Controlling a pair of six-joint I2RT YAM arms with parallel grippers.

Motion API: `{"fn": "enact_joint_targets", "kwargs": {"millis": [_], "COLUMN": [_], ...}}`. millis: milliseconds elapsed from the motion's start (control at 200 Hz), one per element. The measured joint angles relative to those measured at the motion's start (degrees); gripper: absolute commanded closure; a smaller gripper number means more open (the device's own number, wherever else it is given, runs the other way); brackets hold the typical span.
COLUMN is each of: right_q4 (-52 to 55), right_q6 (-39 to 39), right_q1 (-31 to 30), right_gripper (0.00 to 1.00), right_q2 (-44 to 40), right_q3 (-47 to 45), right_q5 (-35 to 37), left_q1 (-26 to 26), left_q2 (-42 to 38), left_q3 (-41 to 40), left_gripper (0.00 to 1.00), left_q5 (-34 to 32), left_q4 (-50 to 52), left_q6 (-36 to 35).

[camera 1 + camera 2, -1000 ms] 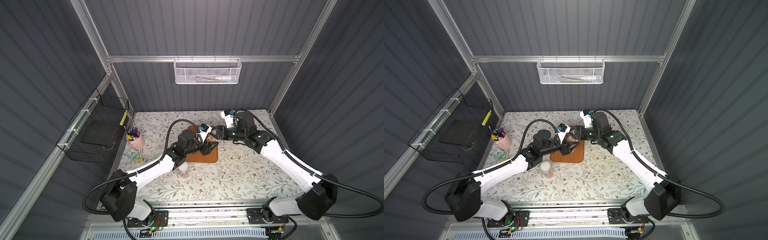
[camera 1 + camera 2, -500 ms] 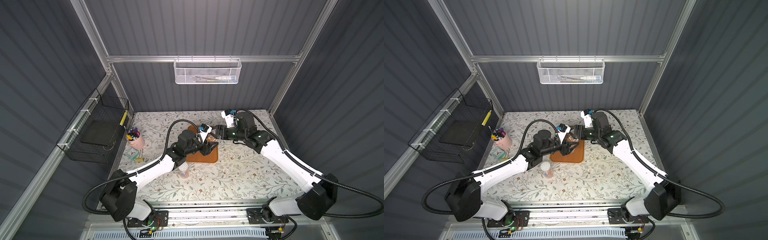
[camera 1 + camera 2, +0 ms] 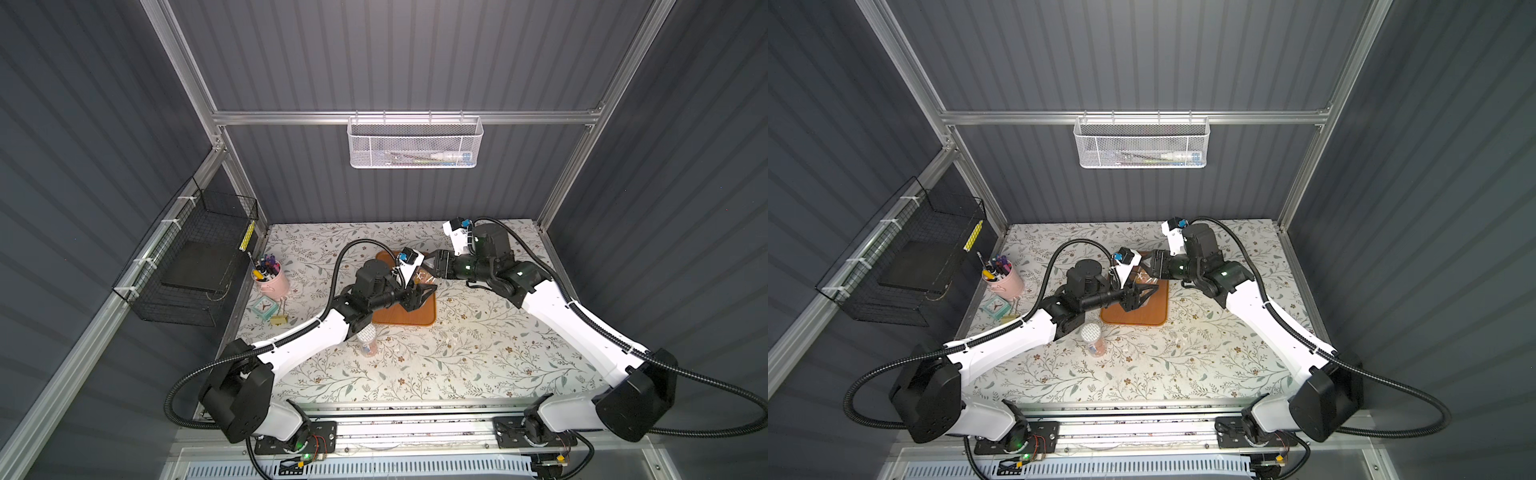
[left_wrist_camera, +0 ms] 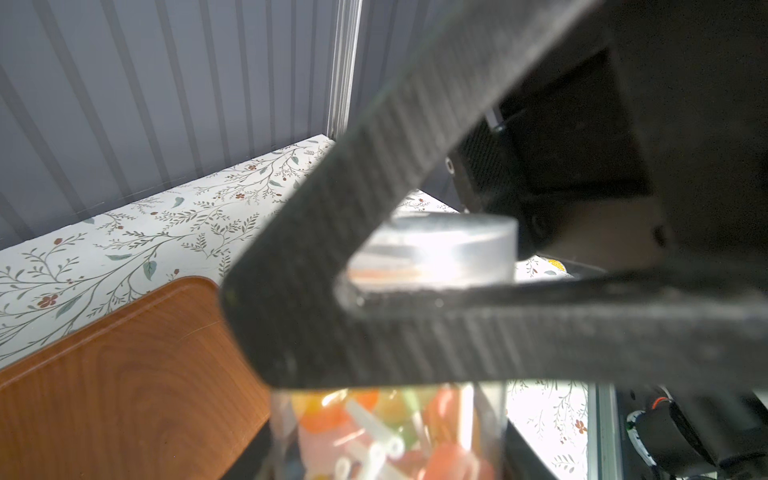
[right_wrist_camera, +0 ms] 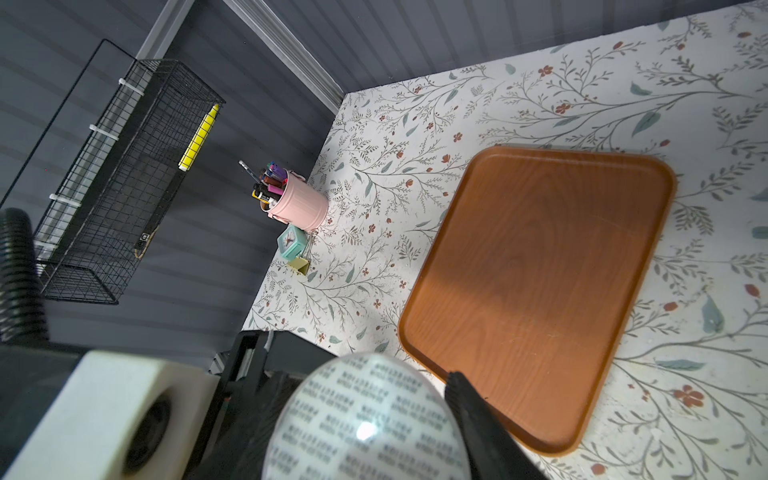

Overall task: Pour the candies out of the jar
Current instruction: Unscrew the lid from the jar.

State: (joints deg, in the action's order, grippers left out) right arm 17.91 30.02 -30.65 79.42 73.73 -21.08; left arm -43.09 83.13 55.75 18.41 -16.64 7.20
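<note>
Your left arm reaches low and forward over the wooden tray [image 3: 417, 319]. The left gripper [image 3: 419, 292] is clenched on the clear jar [image 3: 422, 275], which is held above the tray with the candies [image 4: 374, 432] inside. Your right arm stretches in from across the tray, and the right gripper [image 3: 434, 266] is clamped on the jar's lid [image 5: 365, 419].

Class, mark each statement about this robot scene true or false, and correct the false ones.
1. The left gripper holds a clear jar with candies inside. True.
2. Candies lie on the wooden tray. False: the tray is bare.
3. The jar's lid is off. False: it sits on the jar, and the right gripper is shut on it.
4. The pink cup holds pens. True.
</note>
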Motion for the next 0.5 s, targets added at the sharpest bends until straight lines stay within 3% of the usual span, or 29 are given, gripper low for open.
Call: {"fn": "enact_joint_targets", "kwargs": {"millis": [190, 310, 500], "right_q4": [-8.2, -12.5, -14.9], "right_q6": [-4.0, -6.8, -9.5], "right_q1": [3.7, 5.7, 6.4], "right_gripper": [0.52, 0.53, 0.5], "right_q2": [-4.3, -5.0, -4.9], "right_q3": [-7.0, -7.8, -7.0], "right_q5": [-12.1, -20.7, -25.6], "left_q1": [0.3, 0.7, 1.0], "left_q2": [-0.4, -0.4, -0.5], "left_q3": [-1.3, -1.7, -1.9], "left_gripper": [1.0, 1.0, 1.0], "left_q5": [7.3, 13.6, 16.8], "left_q4": [-3.6, -8.2, -12.0], "left_q6": [0.5, 4.7, 7.6]}}
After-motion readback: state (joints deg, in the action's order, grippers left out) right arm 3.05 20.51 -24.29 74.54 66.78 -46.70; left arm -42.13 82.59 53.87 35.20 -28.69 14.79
